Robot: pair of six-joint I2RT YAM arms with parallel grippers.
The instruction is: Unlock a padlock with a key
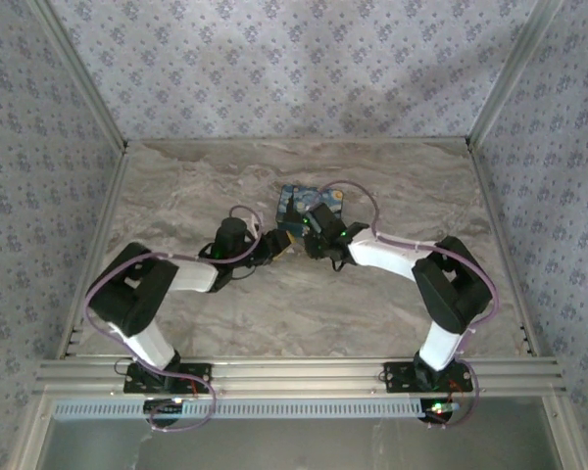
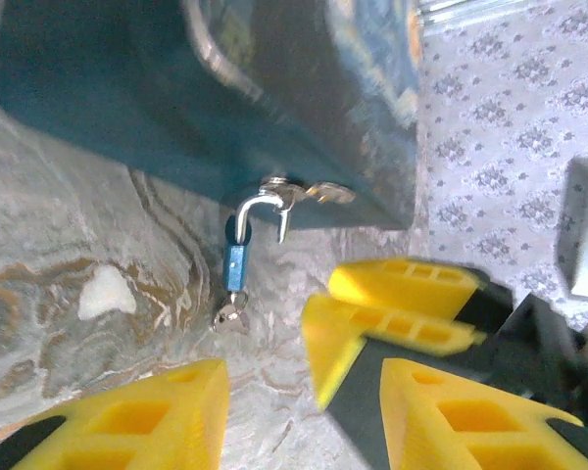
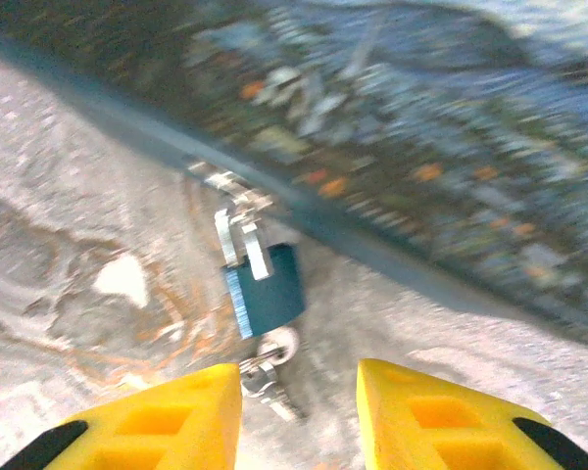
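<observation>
Your padlock hangs by its shackle from the hasp on the tin's front wall and lies on the table. Its long axis runs straight out from the tin toward your right claw. The key is seated in the near end and points at that claw.

The coming move turns on that line. The key's head sits just ahead of the right claw's gap, a little toward its left finger and close beside that tip. A short, straight advance along the padlock's axis should bring the head between the pads. The right claw stands apart and empty, and the gap looks wide enough for the head.

Your left claw is also apart and empty. From it the padlock lies ahead and left of centre, seen edge-on and farther off than from the right. The right claw's fingers crowd in on its right side. So the right arm is the nearer one for the key, and the left looks placed to steady the blue body.

One caution: in the left wrist view, one end of the shackle looks swung clear of the body, which may mean the padlock is already open. The right wrist view is too blurred to settle it.
</observation>
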